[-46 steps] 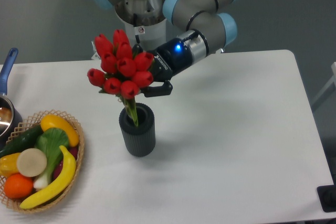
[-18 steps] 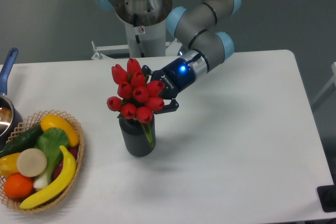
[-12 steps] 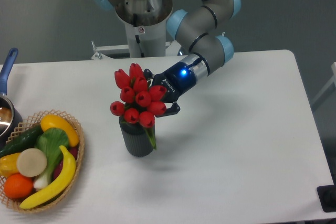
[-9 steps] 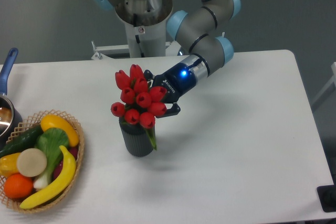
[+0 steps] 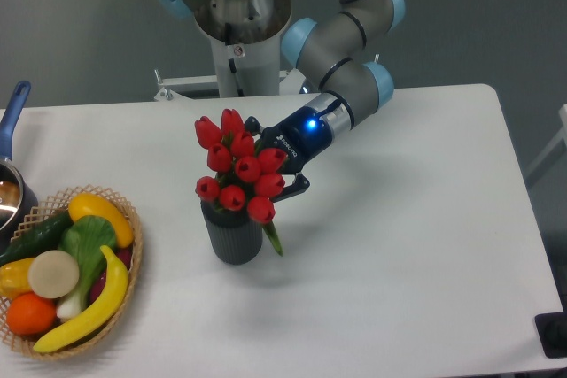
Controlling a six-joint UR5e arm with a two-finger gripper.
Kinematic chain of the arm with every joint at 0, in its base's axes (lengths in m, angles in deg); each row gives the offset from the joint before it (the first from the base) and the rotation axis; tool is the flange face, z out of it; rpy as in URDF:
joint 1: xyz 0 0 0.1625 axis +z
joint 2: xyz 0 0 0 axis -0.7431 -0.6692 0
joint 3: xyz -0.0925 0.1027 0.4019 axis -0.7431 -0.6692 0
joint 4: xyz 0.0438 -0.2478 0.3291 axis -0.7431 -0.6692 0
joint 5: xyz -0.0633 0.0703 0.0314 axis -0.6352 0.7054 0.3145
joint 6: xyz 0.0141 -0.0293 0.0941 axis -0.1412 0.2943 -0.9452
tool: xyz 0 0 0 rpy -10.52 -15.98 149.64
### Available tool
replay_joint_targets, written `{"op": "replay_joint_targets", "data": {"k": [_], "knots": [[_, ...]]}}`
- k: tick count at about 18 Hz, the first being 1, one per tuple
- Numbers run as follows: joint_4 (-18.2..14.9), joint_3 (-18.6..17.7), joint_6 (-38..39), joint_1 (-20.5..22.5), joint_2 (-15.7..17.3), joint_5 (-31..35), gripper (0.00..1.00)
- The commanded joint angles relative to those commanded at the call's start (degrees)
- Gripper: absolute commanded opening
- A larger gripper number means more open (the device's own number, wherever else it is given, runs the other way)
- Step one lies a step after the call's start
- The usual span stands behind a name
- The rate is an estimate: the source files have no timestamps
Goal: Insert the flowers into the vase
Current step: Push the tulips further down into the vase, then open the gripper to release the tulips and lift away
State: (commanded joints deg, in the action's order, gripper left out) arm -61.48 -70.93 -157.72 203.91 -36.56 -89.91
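our black two-finger hand [image 5: 276, 165] grips the bunch of red tulip buds [image 5: 237, 173] above the ribbed dark grey vase [image 5: 233, 235]; a leaf hangs outside at 4 o'clock, so stems may miss the mouth.

Arm reaches down from top center, wrist angled toward lower left, blue light glowing; end effector [image 5: 273, 164] mid-frame, fingers mostly hidden.

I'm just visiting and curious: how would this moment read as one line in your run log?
stage: inserting | flowers: stems in vase, bunch leaning right | end effector: behind the blooms, grip state unclear | basket: untouched at left
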Motion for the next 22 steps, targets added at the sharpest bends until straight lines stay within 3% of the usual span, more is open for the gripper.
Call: {"op": "replay_joint_targets", "data": {"k": [3, 8, 12, 22], "knots": [[0.44, -0.09, 0.09, 0.61, 0.09, 2.45, 0.86], [0.44, -0.18, 0.17, 1.32, 0.53, 4.57, 0.99], [0.53, -0.09, 0.09, 1.41, 0.97, 6.67, 1.00], [0.53, 0.53, 0.44, 1.67, 6.15, 20.03, 1.00]]}}
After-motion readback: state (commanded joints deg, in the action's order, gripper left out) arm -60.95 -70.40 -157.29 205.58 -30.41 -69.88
